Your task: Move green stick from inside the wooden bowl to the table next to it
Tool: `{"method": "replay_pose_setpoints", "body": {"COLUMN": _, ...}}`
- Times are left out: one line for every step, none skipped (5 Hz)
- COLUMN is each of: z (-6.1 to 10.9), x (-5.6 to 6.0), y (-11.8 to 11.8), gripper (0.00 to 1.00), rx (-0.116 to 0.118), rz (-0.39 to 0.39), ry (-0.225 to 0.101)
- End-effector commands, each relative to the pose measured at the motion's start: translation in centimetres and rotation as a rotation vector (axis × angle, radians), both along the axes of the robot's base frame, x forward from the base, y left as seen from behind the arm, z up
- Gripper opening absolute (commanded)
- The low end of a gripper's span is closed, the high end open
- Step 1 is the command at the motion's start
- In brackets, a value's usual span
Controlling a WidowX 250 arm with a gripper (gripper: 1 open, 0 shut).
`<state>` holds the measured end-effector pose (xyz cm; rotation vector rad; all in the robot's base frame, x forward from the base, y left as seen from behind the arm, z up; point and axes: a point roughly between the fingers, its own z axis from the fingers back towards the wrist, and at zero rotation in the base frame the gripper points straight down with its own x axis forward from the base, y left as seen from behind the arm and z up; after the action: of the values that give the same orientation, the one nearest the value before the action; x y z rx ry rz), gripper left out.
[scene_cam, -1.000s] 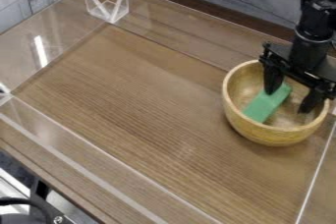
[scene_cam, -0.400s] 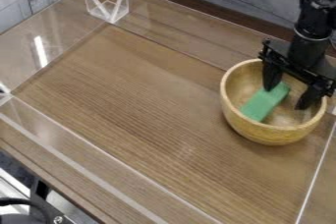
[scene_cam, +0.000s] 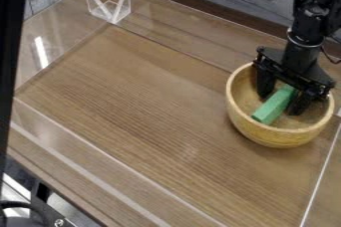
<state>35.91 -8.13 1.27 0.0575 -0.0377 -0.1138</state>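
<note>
Green stick, lengthwise toward camera; I find its far end between my spread fingers (ungripped, I judge).

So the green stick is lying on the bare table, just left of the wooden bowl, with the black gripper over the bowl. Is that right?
Not quite: the camera view shows the green stick inside the wooden bowl, not on the table. The black gripper is indeed over the bowl.
</note>
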Motion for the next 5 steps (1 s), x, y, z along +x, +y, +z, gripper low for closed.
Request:
{"method": "replay_pose_setpoints", "body": {"z": -2.8, "x": -0.8, "y": 2.1, "gripper": 0.0, "rx": 0.02, "rz": 0.046, "ry": 0.067}}
{"method": "replay_pose_setpoints", "body": {"z": -2.1, "x": -0.9, "y": 2.3, "gripper": 0.0, "rx": 0.016, "rz": 0.05, "ry": 0.068}}
{"method": "replay_pose_setpoints", "body": {"z": -1.0, "x": -1.1, "y": 2.7, "gripper": 0.0, "rx": 0.005, "rz": 0.064, "ry": 0.062}}
{"method": "replay_pose_setpoints", "body": {"z": 0.2, "x": -1.2, "y": 3.1, "gripper": 0.0, "rx": -0.007, "rz": 0.078, "ry": 0.055}}
{"method": "replay_pose_setpoints", "body": {"z": 1.5, "x": -1.3, "y": 3.5, "gripper": 0.0, "rx": -0.015, "rz": 0.093, "ry": 0.043}}
